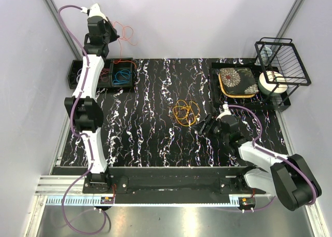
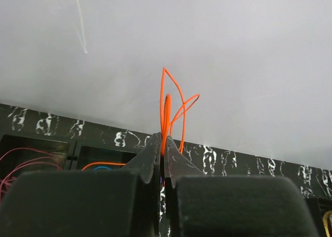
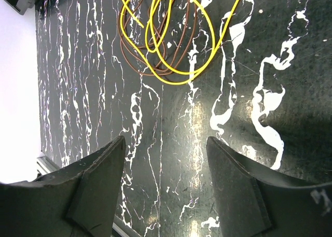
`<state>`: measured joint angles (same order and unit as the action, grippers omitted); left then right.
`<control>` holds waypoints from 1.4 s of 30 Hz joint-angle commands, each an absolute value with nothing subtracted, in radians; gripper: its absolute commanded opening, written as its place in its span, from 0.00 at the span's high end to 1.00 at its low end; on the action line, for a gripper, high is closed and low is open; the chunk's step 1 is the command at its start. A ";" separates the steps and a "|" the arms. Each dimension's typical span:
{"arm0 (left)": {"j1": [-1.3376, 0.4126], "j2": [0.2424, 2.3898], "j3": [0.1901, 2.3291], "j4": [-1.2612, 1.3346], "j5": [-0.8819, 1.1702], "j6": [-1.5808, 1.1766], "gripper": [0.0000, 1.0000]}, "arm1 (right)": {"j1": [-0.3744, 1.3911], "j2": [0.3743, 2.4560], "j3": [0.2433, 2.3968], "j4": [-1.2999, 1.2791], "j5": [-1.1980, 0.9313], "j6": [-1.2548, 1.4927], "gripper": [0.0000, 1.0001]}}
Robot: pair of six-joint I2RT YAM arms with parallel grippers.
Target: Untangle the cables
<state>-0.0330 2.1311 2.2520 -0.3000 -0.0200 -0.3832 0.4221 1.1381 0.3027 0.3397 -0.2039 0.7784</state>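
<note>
Pinching an orange cable (image 2: 167,99), the left end effector (image 2: 162,143) has its jaws pressed together with only the thin wire between them. The loops stand up past the fingertips against the pale wall. In the top view it hangs raised over the far left corner of the surface (image 1: 155,138), with the loops in the air beside it.

Below it, in that corner, sits a black tray (image 1: 75,66). One compartment holds a blue cable (image 1: 122,75) coiled with a reddish one. The left wrist view shows a red cable (image 2: 15,164) in another compartment, further to the left.

The right end effector (image 3: 166,143) is low over the surface, right of the middle. Its jaws are spread wide, holding and touching nothing. Bare surface shows between its two fingers.

A tangle (image 3: 171,40) of yellow and brown cables lies flat on the surface just ahead of those fingertips, clear of them. The loops overlap and cross one another. In the top view the tangle lies around the middle of the surface, well apart from the tray and the left end effector.
</note>
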 commanded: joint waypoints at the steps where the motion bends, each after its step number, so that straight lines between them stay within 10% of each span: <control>1: -0.029 2.155 2.238 -0.163 0.060 -0.405 1.00 | 0.408 1.146 0.339 0.393 -0.233 0.772 0.30; 42: 0.032 1.902 1.655 -0.064 -0.350 -0.548 1.00 | 0.393 1.149 0.339 0.400 -0.272 0.782 0.31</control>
